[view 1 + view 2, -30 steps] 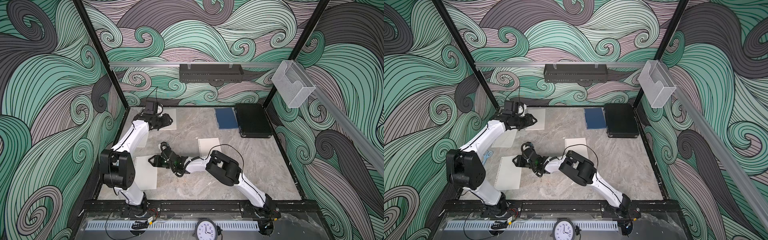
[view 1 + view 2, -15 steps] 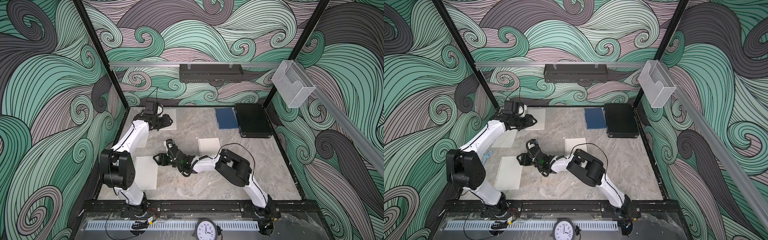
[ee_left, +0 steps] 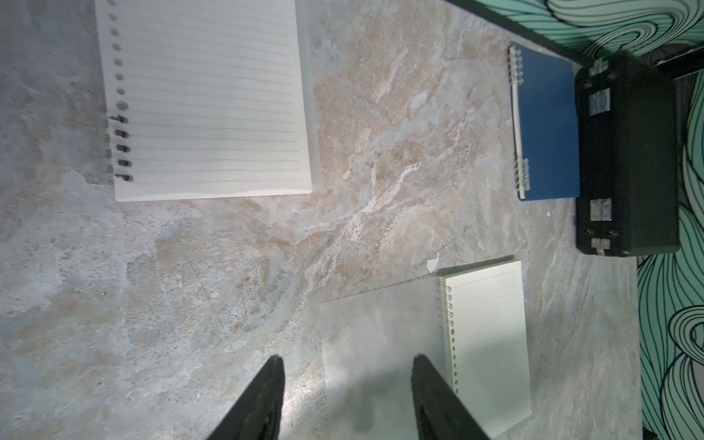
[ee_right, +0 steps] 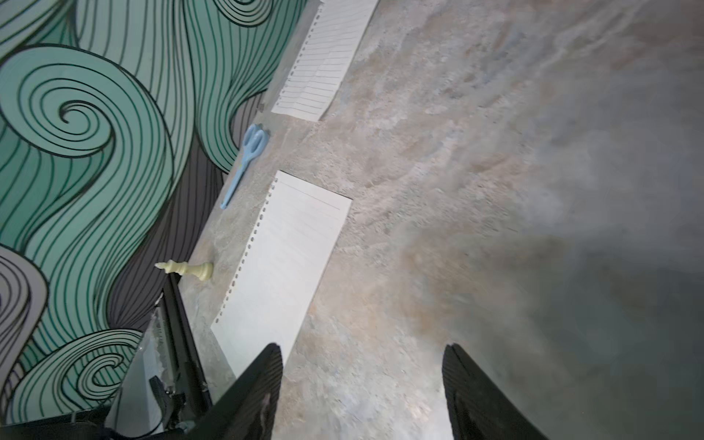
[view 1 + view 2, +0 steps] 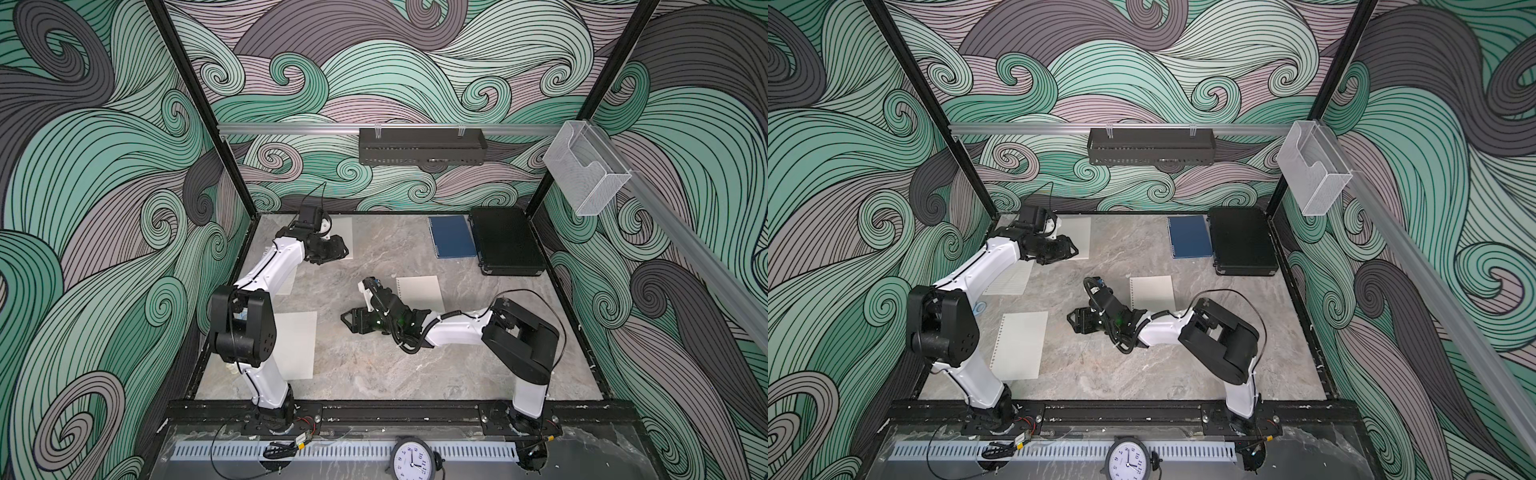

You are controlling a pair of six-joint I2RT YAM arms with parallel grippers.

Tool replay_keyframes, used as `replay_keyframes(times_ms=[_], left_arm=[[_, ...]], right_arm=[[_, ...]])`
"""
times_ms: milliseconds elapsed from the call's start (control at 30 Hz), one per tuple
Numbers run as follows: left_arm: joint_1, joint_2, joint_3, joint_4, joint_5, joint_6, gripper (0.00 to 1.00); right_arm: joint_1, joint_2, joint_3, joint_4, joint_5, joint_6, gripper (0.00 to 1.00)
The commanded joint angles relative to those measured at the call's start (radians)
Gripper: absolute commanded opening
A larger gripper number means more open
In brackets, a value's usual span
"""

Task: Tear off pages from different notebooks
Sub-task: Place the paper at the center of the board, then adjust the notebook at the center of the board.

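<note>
Three notebooks lie on the marble table [image 5: 374, 374]. The white lined one [image 3: 205, 99] is at the back left, its near corner under my left gripper [image 5: 338, 249], which hovers open and holds nothing [image 3: 347, 360]. The cream notebook [image 5: 419, 293] lies mid-table and the blue one [image 5: 452, 237] at the back. A loose cream page [image 5: 295, 345] lies flat at the front left. A lined page [image 5: 1009, 282] lies partly under the left arm. My right gripper [image 5: 347, 322] is open over bare table, just right of the cream page [image 4: 282, 266], with nothing between its fingers [image 4: 364, 346].
A black hard case [image 5: 507, 245] sits against the blue notebook at the back right. Blue scissors [image 4: 249, 152] and a pale chess piece [image 4: 186, 268] lie along the left wall. A clock [image 5: 411, 457] stands in front of the table.
My right gripper has drawn back to the right, off the cream page's edge, and its jaws stand wider. The left arm has moved down a little.
</note>
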Motion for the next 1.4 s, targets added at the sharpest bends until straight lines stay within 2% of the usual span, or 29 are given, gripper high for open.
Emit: replay_keyframes(times_ms=[0,233,333,533,733,867,1133,1367], left_arm=[[-0.029,0.057,0.058,-0.020,0.029,0.024,0.54],[-0.093,0.210,0.197,-0.084,0.086,0.070,0.54],[-0.116,0.273,0.259,-0.107,0.115,0.082,0.54],[-0.162,0.393,0.384,-0.144,0.191,0.106,0.54],[-0.197,0.507,0.501,-0.175,0.243,0.127,0.54],[-0.214,0.582,0.578,-0.197,0.275,0.134,0.54],[-0.237,0.663,0.621,-0.220,0.294,0.134,0.54],[-0.239,0.641,0.524,-0.211,0.275,0.158,0.53]], right_arm=[[-0.004,-0.049,-0.039,-0.068,0.022,-0.034,0.68],[-0.036,-0.184,-0.126,-0.155,0.028,-0.077,0.69],[-0.062,-0.249,-0.196,-0.172,0.007,-0.048,0.73],[-0.152,-0.359,-0.366,-0.205,-0.075,0.069,0.75],[-0.220,-0.490,-0.421,-0.412,-0.096,0.038,0.79],[-0.277,-0.561,-0.470,-0.454,-0.109,0.055,0.84],[-0.336,-0.558,-0.497,-0.465,-0.123,0.071,0.84],[-0.408,-0.469,-0.441,-0.466,-0.140,0.006,0.84]])
